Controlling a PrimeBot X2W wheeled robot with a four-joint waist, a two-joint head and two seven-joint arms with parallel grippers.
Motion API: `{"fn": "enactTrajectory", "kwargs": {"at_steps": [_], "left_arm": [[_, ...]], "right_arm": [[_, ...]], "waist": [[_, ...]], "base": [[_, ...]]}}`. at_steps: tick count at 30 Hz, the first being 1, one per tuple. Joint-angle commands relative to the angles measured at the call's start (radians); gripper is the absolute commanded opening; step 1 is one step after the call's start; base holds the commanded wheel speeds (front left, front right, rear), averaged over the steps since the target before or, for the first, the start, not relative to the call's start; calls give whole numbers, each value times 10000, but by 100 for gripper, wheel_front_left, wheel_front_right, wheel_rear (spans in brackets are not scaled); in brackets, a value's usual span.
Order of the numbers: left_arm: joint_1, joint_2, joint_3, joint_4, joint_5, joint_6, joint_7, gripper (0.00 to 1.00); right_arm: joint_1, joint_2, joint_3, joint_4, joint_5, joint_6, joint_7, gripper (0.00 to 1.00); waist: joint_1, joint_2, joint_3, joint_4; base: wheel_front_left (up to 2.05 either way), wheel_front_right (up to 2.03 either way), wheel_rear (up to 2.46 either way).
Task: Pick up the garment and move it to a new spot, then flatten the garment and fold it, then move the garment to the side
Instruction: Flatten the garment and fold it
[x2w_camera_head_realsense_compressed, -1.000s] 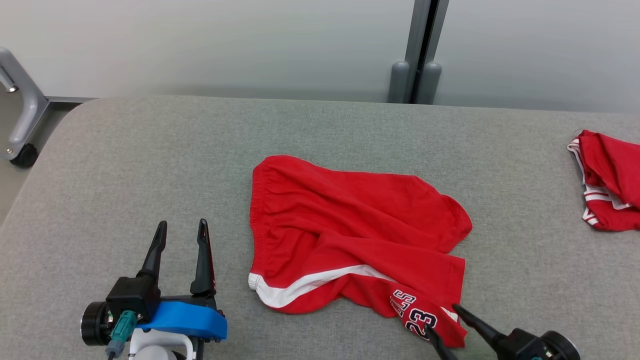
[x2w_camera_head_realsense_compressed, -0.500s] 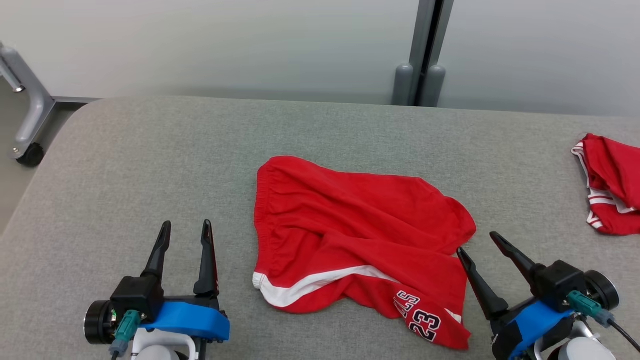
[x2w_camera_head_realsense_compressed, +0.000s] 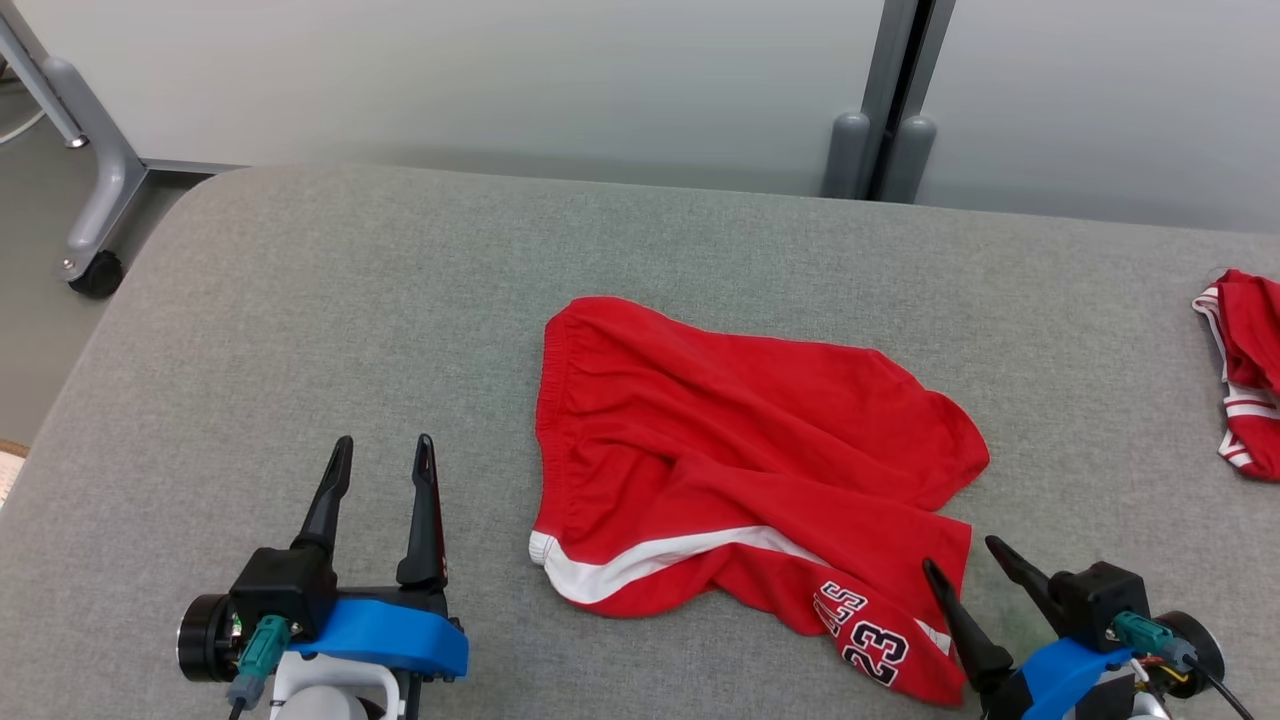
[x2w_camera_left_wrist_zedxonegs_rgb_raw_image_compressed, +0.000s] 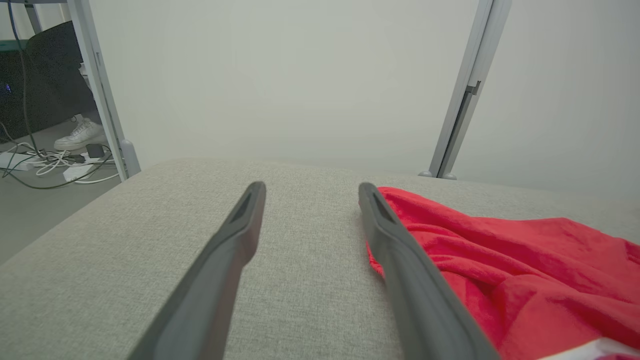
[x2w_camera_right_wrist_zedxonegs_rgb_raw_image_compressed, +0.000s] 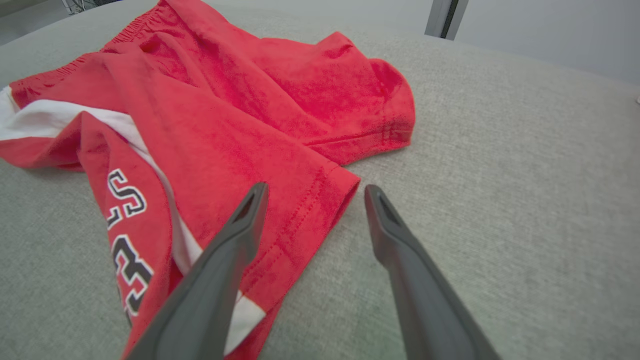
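**Status: garment on table, both jaws open and empty**

Garment: red shorts, crumpled at the middle of the grey table. I see the gathered waistband toward my left and the two legs toward my right. The nearer leg carries a white stripe and a print. I read "23", but the word beside it runs into a fold and I cannot read it whole.

Left jaws: wide apart, holding nothing. They point away from me over bare table, near the garment's waistband side but clear of it. In the left wrist view one finger covers part of the waistband edge.

Right jaws: wide apart, holding nothing, at the garment's near right corner. In the right wrist view one finger lies over the hem corner of the printed leg, and the other finger lies over bare table. I cannot tell whether either tip touches cloth or table.

Second red cloth: white-striped, at the table's far right, well apart from the garment. The frame edge cuts it off, so I cannot tell what kind of item it is.

White shoe: on the floor beyond the table's far left corner, beside loose cables. I cannot tell whether it is worn.
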Motion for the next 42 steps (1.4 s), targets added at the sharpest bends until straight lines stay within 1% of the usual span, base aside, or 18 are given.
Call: {"fn": "enactTrajectory", "kwargs": {"at_steps": [1,16,17,18,21,25,34,37,42], "left_arm": [[-185,-14,-24,-26,-12,29,-24,100],[-375,-15,-157,47,55,-10,-24,100],[-367,-15,-146,54,61,-16,-24,100],[-352,-15,-130,61,65,-20,-24,100],[-288,-15,-120,74,60,-16,-24,100],[-346,-16,-181,108,48,-30,-24,100],[-351,-16,-193,151,81,-35,-24,100],[-258,-17,-189,168,76,-41,-24,100],[-91,-16,-149,186,31,-4,-24,100]], "right_arm": [[-28,77,0,148,99,4,-84,100],[-869,222,574,1279,553,4,-540,100],[-927,223,595,1330,566,4,-567,28],[-980,250,621,1395,598,4,-604,0],[-1235,364,666,1657,725,4,-680,0],[-1881,360,537,1888,731,4,-931,0],[-3369,142,208,2129,707,4,-1180,0],[-3429,137,279,2182,761,4,-1213,0],[-2680,261,643,1826,940,4,-1230,0]], "waist": [[0,0,43,12],[0,0,231,166],[0,0,233,175],[0,0,235,179],[0,0,247,179],[0,0,251,213],[0,0,77,244],[0,0,-25,243],[0,0,-191,156]], "base": [[0,0,0],[0,0,0],[0,0,0],[0,0,0],[0,0,0],[0,0,0],[0,0,0],[0,0,0],[0,0,0]]}}
